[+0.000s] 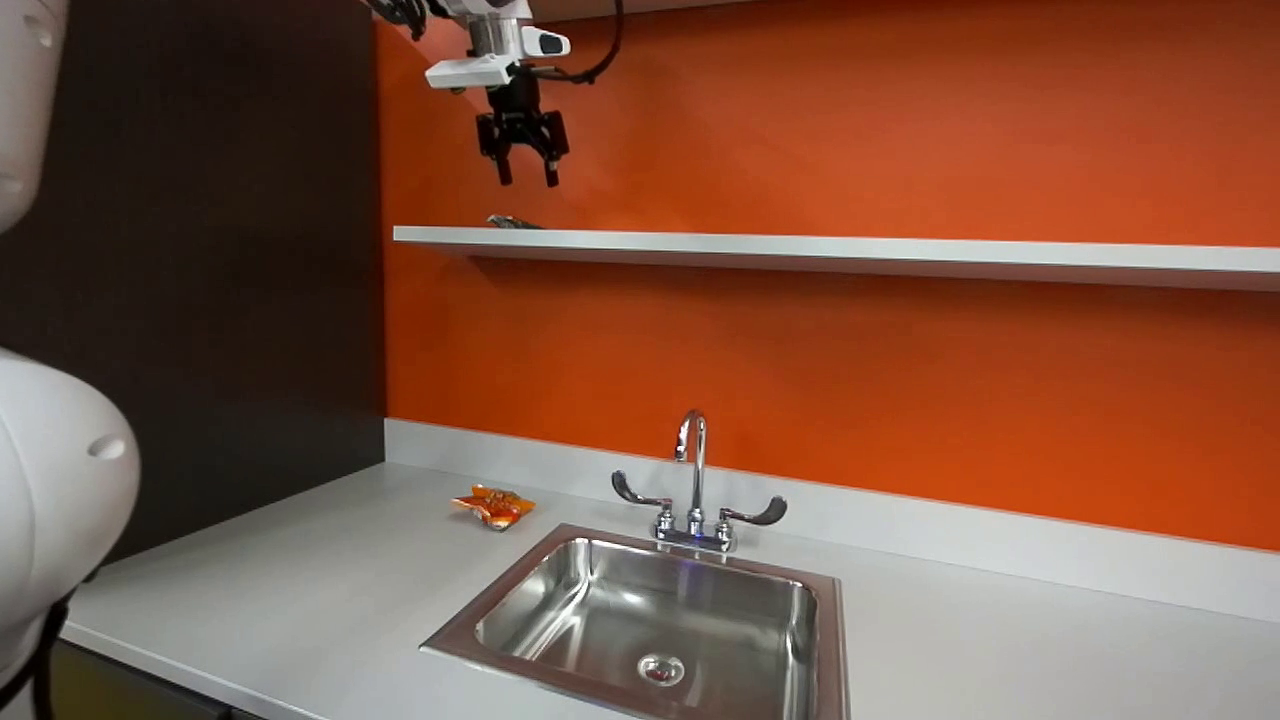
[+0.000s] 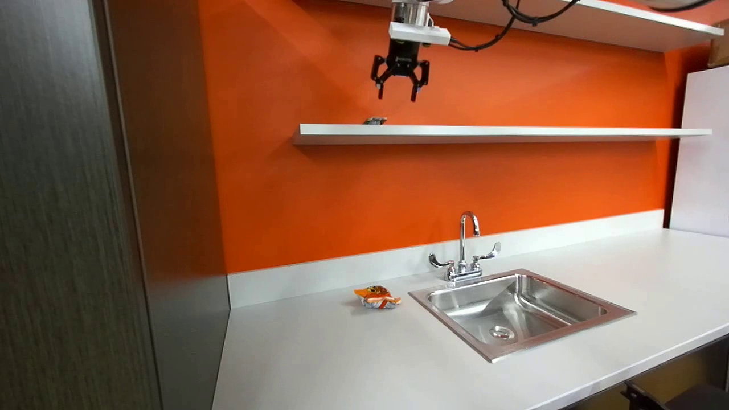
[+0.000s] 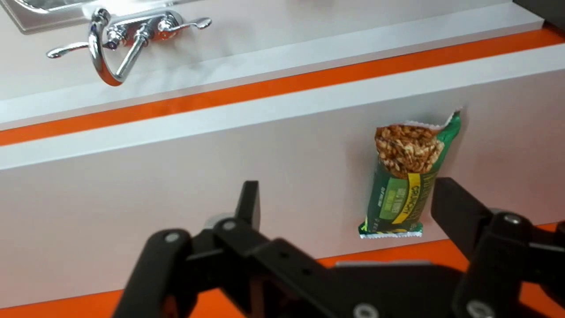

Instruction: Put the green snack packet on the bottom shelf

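**Fingers (image 3: 250, 198) wide apart, holding nothing; green snack packet (image 3: 393, 203) on the bottom shelf (image 3: 287, 163)**

Fingers spread wide, nothing between them, touching nothing. Gripper (image 1: 528, 182) points down, clear air between tips and shelf in both exterior views. Packet lies below, off-centre: in the wrist view it sits toward the picture-right finger, just beside it in projection.

View diffs: wrist view gives the packet's printed face, cereal-type photo at one end, yellow band reading CRUNCHY. In both exterior views it's a low sliver above the shelf's front edge. Orange packet (image 1: 497, 507) on the countertop (image 1: 300, 580), near the sink (image 1: 832, 640): in both exterior views only. White panel (image 2: 703, 171) by the shelf's end: only in an exterior view.

Materials: packet is a flat rectangular wrapper, crimped ends, one corner kinked up. Shelf long, thin, white, along a flat orange wall (image 1: 800, 150). Orange packet crumpled. Sink shiny steel, rectangular, rounded corners. Faucet (image 1: 698, 480) chrome, gooseneck, two lever handles. Side panel (image 2: 51, 199) dark, wood-grained.
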